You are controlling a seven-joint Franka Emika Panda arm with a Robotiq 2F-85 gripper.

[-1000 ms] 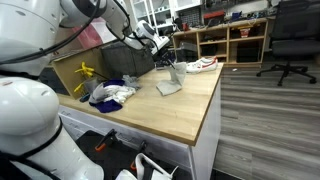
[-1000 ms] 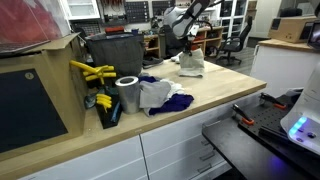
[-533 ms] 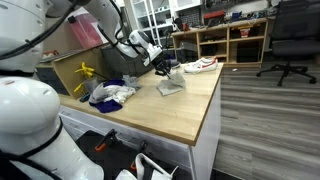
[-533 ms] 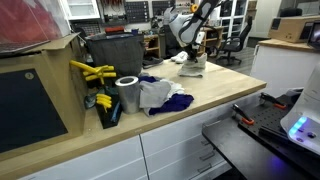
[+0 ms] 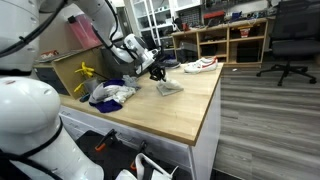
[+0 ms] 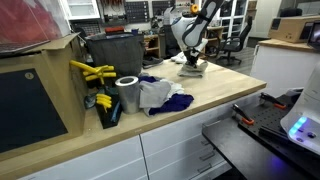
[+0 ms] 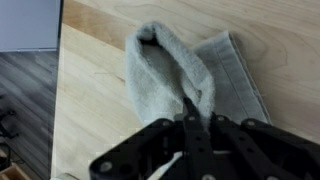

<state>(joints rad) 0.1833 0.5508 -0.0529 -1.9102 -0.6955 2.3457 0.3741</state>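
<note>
A grey cloth (image 7: 165,65) lies on the light wooden table (image 7: 95,110), one part doubled over in a loop on top of the flat part. My gripper (image 7: 190,106) is shut, its fingertips pinching the cloth's lifted edge. In both exterior views the gripper (image 5: 158,71) (image 6: 190,60) hangs low over the table's far end, with the cloth (image 5: 169,87) (image 6: 194,70) draped beneath it and resting on the wood.
A heap of white and blue cloths (image 5: 110,93) (image 6: 160,96) lies further along the table. A silver roll (image 6: 127,93), yellow tools (image 6: 90,72) and a dark bin (image 6: 115,52) stand near it. The table's edge (image 5: 212,110) drops to the floor, with an office chair (image 5: 288,40) beyond.
The gripper has come down and across toward the table with the cloth in it. The cloth, which hung partly in the air with its lower part on the table, now rests folded on the wood.
</note>
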